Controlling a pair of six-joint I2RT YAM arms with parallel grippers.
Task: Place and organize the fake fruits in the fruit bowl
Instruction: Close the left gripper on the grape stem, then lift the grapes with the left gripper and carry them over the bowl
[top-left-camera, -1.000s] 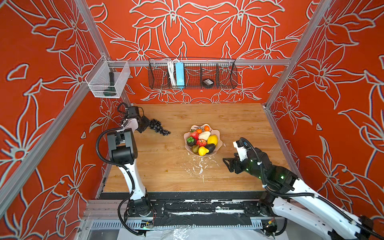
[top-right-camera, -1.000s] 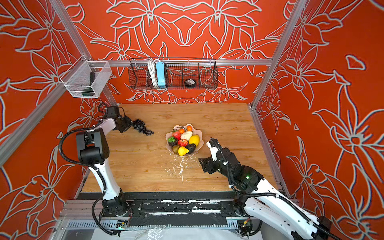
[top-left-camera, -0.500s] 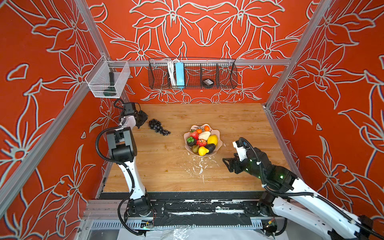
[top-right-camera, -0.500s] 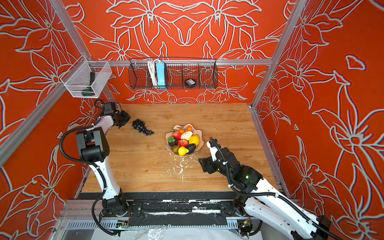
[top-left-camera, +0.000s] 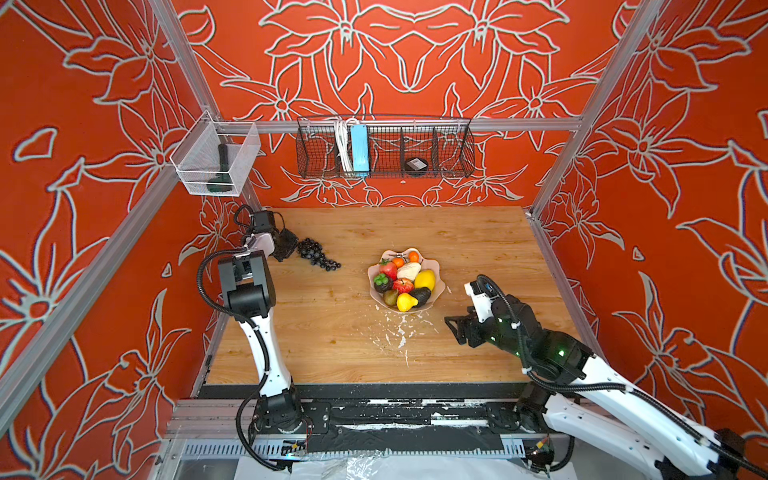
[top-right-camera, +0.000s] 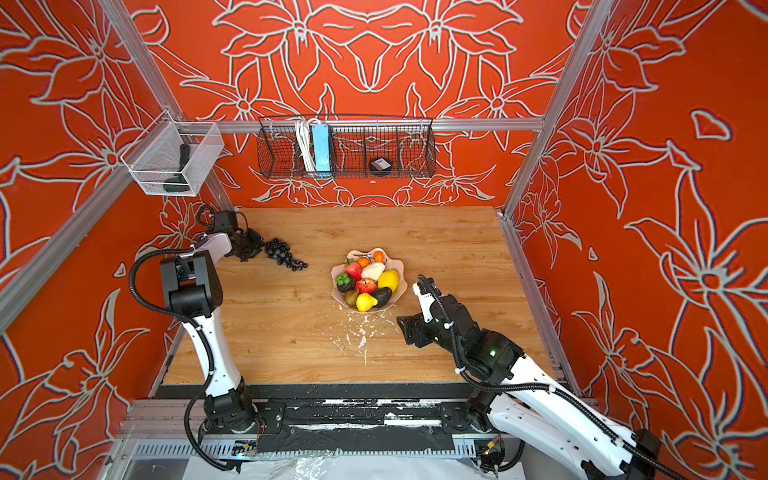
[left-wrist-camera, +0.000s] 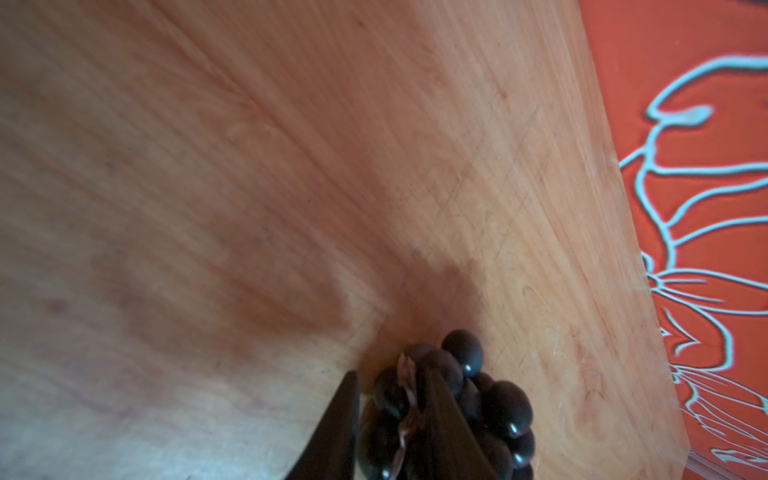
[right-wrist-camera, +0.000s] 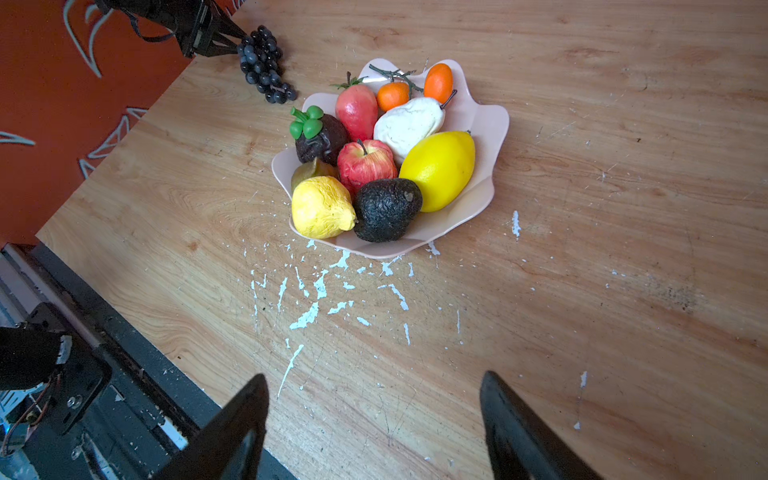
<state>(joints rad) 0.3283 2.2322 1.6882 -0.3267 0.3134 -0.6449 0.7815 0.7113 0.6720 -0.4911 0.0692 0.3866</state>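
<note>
As the black plastic grape bunch (top-left-camera: 318, 257), lying well left of the pale pink scalloped fruit bowl (right-wrist-camera: 490, 124), is probably light and floppy, the left gripper (left-wrist-camera: 388, 372) pinches its stem end, while the right gripper (right-wrist-camera: 374, 376) stands open and empty.

a pale pink fruit bowl (top-left-camera: 440, 277) with a wavy scalloped rim is set upright near the middle of the counter (top-left-camera: 415, 226). piled in it are a yellow lemon (right-wrist-camera: 438, 168), a red apple (right-wrist-camera: 365, 164), a dark avocado (right-wrist-camera: 386, 210), a yellow pear (right-wrist-camera: 322, 208), a white pear (right-wrist-camera: 409, 122) and two small oranges (right-wrist-camera: 392, 95). a black grape bunch (top-left-camera: 318, 257) is laid flat on the counter, well apart from the bowl, its stem end flanked by the left end effector (left-wrist-camera: 390, 399).
</note>
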